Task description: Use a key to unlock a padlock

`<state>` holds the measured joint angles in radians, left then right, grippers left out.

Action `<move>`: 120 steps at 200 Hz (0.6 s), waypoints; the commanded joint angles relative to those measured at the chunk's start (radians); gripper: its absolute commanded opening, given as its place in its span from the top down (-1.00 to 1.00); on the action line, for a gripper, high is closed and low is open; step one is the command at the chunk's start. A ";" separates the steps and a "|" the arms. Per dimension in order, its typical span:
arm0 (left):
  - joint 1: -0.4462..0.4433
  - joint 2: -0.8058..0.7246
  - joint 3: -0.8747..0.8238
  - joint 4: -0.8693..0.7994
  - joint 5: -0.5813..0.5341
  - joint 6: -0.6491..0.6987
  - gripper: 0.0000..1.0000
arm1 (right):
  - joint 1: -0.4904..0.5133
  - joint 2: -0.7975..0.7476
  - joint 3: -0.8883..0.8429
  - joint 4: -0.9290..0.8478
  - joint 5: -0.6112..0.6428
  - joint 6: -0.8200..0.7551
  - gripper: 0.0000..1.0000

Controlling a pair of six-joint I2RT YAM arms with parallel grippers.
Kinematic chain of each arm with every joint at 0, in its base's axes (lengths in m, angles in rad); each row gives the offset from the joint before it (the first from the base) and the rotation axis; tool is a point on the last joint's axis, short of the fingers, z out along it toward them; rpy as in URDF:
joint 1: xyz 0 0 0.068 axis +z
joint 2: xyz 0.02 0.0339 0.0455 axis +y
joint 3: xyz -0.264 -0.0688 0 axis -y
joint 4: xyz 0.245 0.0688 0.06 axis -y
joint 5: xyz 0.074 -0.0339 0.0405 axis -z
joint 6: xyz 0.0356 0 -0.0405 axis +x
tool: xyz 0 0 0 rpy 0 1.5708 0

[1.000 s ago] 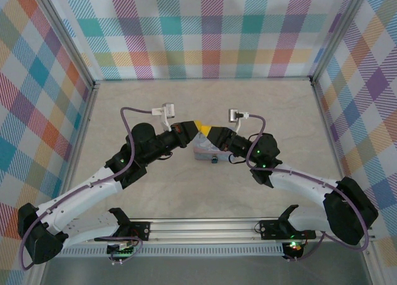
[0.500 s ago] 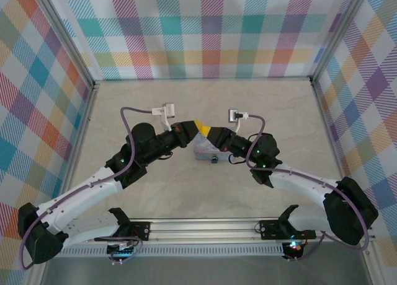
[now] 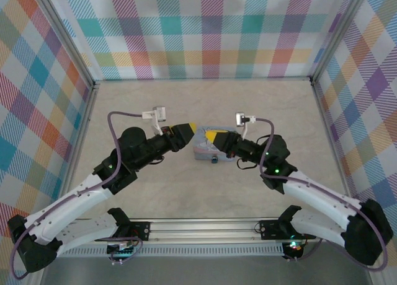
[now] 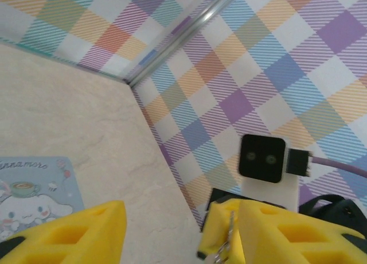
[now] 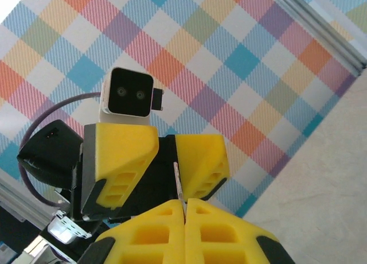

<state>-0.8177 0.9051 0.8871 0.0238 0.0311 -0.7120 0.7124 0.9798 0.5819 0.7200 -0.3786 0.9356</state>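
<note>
While my left pincer (image 3: 191, 131) stands open with nothing between its yellow fingers (image 4: 74, 229), my right pincer (image 3: 213, 136) is clamped shut on the key (image 5: 178, 182), whose thin metal blade sticks out from the seam where the two pads meet. From above, the two pincers point at each other tip to tip, near but not touching, over the far part of the pale blue cartoon-printed tin (image 3: 203, 150) that lies on the beige tabletop (image 3: 260, 105). The padlock (image 3: 213, 159), a tiny dark bluish piece, sits at the tin's near edge, on the side toward my bases and just beside my right pincer. In my left wrist view a corner of the tin's printed lid shows beside my left finger, and the right pincer faces me with the key's metal hanging from its yellow tip. Plaid walls (image 3: 205, 31) close in the tabletop.
</note>
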 commanded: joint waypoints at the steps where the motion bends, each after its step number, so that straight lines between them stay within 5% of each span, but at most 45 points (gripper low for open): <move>1: -0.002 -0.010 0.007 -0.170 -0.062 0.028 -0.19 | -0.054 -0.086 0.011 -0.274 0.008 -0.122 1.00; 29: -0.002 0.005 -0.035 -0.293 -0.106 0.009 -0.31 | -0.136 -0.178 0.060 -0.599 0.073 -0.263 1.00; 59: -0.002 0.067 -0.081 -0.346 -0.143 -0.006 -0.42 | -0.162 -0.182 0.120 -0.878 0.281 -0.416 1.00; 120: 0.077 0.269 -0.110 -0.169 -0.105 0.002 -0.71 | -0.167 -0.003 0.105 -0.952 0.627 -0.485 1.00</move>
<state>-0.7914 1.1095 0.7803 -0.2405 -0.0948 -0.7170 0.5552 0.9195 0.6846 -0.1680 0.0738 0.5045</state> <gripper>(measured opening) 0.841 0.059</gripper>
